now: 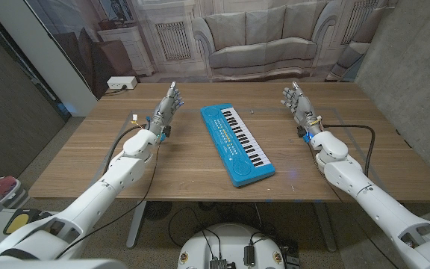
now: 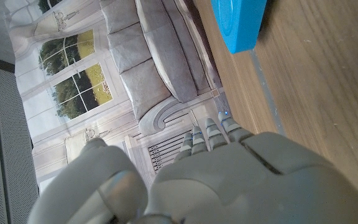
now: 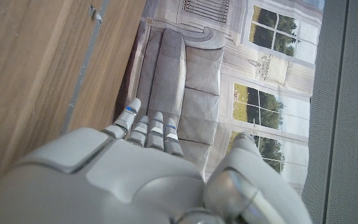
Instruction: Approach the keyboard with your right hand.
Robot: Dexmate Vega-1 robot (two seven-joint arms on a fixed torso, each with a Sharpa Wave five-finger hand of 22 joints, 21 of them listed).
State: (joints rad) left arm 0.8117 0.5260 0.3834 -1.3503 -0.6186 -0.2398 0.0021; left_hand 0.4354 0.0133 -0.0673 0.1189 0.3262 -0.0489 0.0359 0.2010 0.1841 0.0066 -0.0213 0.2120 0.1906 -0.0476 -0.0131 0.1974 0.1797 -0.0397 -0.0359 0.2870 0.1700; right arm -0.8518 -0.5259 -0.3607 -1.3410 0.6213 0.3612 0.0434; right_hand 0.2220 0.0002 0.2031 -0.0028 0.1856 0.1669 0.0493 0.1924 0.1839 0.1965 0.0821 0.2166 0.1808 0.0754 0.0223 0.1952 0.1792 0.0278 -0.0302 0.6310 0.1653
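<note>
- Keyboard (image 1: 237, 144) lies at the middle of the wooden table (image 1: 178, 168), angled, between our two hands and well apart from both.
- We judge the approach barely begun: our right hand (image 1: 295, 102) should swing inward and lower over the keys, stopping short of contact.
- Our right hand stands on edge, fingers (image 3: 146, 129) straight, close together, holding nothing.
- Our left hand (image 1: 166, 106) mirrors it, fingers extended, empty, and should wait.

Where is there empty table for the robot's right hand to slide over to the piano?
Bare wood lies between the right hand and the keyboard, and also between the keyboard and the left hand. The near table corners are bare too. Nowhere looks crowded.
</note>
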